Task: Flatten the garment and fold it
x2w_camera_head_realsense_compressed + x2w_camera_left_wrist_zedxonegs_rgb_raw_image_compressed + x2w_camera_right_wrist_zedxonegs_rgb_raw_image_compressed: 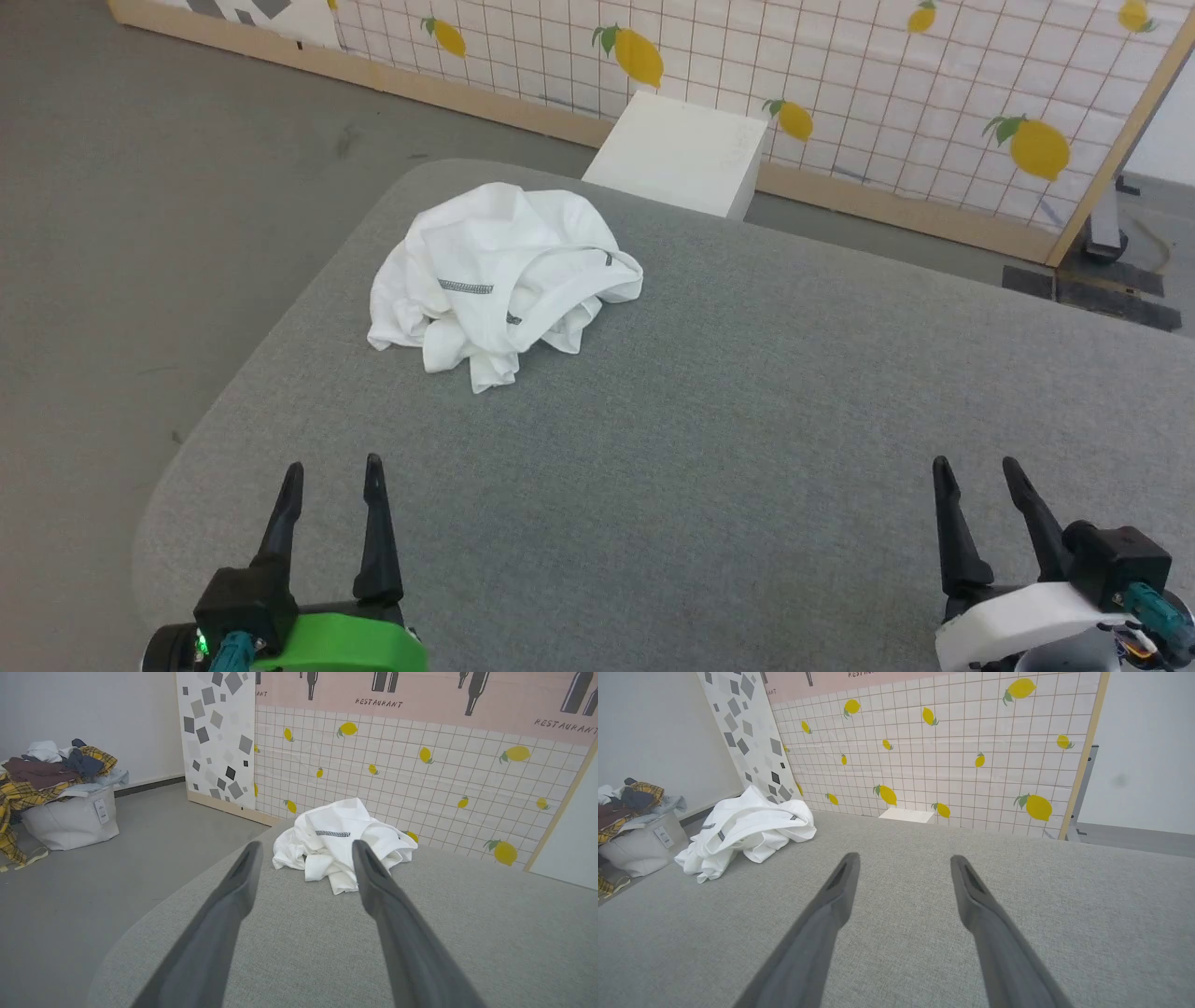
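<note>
White garment [504,271], crumpled in a loose heap on the grey desk [700,448], toward its far left part near the rounded corner, dark stitching showing on a few folds. Not flattened, not folded. Left pincer [333,464] at the lower left of the head view, over the near part of the desk, fingers spread wide apart, holding nothing, pointing toward the heap but well apart from it. Through the left wrist view, same pincer [306,843] open, with the garment [341,840] framed between the two fingertips, farther along the desk. Right pincer [976,462] at the lower right of the head view, likewise wide open and empty, over bare grey fabric, well apart from the garment. From the right wrist view, pincer [904,856] aimed at bare desk, garment [747,826] off to that view's left. Beyond the far desk edge, a white box [677,154] just beside a tiled panel [887,84] printed with lemons. Grey floor [140,187] around the desk. In the left wrist view, a pale bag [70,821] on the floor, heaped with mixed clothes [46,765], well apart from the desk.
</note>
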Robot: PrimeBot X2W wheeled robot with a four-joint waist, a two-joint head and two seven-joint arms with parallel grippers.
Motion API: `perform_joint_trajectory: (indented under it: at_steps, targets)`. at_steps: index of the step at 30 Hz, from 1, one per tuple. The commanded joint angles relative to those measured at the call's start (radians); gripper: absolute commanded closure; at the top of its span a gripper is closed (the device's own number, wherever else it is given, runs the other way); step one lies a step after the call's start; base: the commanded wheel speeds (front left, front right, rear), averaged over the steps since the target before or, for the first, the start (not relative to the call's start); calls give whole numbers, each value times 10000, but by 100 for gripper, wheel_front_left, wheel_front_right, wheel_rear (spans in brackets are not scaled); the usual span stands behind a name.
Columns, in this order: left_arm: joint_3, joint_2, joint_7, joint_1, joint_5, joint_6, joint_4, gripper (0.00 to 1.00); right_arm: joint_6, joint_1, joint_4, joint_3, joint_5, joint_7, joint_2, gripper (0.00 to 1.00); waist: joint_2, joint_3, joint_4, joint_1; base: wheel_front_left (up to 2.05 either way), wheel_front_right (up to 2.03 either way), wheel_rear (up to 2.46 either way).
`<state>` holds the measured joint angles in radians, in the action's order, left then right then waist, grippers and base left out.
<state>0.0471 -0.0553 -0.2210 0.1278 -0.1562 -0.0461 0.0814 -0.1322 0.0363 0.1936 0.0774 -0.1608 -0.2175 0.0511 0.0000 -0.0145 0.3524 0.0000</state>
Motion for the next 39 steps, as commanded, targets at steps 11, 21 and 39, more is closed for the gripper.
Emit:
perform_joint_trajectory:
  at_steps: [11,21,39]
  targets:
    - [142,-763,716,-2199,-431,696,345,0,14,-35,38,465,-78,-331,-8,0,0,735,332,0,0,0,0]
    - [-99,-1800,3285,-5875,-939,1079,258,0,15,-371,-186,711,253,-442,-9,0,0,1688,198,0,0,0,0]
    - [-179,-2637,6980,-10004,-2428,1339,-3637,0,15,-1145,-2135,834,1128,-316,-9,0,0,3885,-1208,0,0,0,0]
